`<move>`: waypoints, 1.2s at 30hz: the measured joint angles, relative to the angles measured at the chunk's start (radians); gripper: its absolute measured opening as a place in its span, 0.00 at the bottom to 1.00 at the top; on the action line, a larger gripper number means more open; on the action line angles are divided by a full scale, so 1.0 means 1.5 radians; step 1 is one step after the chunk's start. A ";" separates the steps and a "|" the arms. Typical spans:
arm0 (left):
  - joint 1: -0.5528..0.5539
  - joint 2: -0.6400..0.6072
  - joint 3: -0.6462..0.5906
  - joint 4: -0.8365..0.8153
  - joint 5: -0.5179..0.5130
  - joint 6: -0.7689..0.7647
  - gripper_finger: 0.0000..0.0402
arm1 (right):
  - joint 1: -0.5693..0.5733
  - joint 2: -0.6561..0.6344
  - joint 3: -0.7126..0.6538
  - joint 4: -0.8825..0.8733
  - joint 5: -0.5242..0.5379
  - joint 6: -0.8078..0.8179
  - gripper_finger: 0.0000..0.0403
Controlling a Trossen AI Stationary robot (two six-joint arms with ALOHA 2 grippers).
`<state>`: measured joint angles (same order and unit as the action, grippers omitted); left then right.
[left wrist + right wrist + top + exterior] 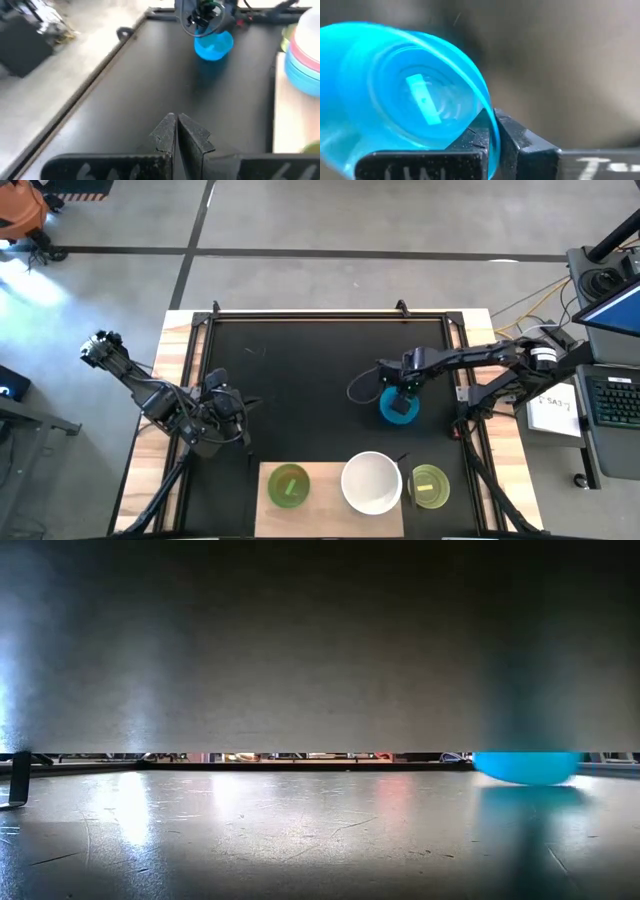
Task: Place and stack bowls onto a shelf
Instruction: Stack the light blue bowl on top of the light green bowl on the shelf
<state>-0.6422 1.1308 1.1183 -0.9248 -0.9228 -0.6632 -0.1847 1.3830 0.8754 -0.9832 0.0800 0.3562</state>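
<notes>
on the black mat [300, 380], right of centre, the small round cyan plastic bowl [399, 406] is pinched at its thin glossy rim by the right gripper [492, 131]; a level lift toward the light-wood shelf [325, 480] is advised. left gripper [178, 131] is closed, empty, parked at the mat's left.

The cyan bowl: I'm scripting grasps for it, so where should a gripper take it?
By the rim, from above. The cyan bowl sits upright and open on the mat, its thin wall fitting between two fingers, as the right gripper pinches it now.
</notes>
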 joint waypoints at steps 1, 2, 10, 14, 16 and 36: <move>0.001 0.002 0.000 0.002 -0.014 0.000 0.00 | -0.007 -0.008 0.010 0.000 0.017 0.001 0.02; 0.002 0.005 0.000 0.007 -0.037 -0.003 0.00 | -0.012 -0.015 0.022 0.002 0.034 0.002 0.02; 0.026 0.036 0.000 0.056 -0.198 -0.006 0.00 | -0.019 -0.053 0.140 0.169 0.119 0.024 0.02; 0.058 0.058 0.000 0.081 -0.200 0.012 0.00 | -0.011 -0.053 0.193 0.298 0.154 0.001 0.02; 0.076 0.070 0.000 0.101 -0.199 0.036 0.01 | -0.009 -0.046 0.217 0.364 0.157 -0.025 0.02; 0.167 0.191 0.000 0.271 -0.432 0.159 0.36 | -0.002 0.119 0.282 0.752 0.267 -0.152 0.02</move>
<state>-0.3922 1.4174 1.1183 -0.5183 -1.5711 -0.4242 -0.1875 1.5609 1.2980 0.1445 0.4802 0.1282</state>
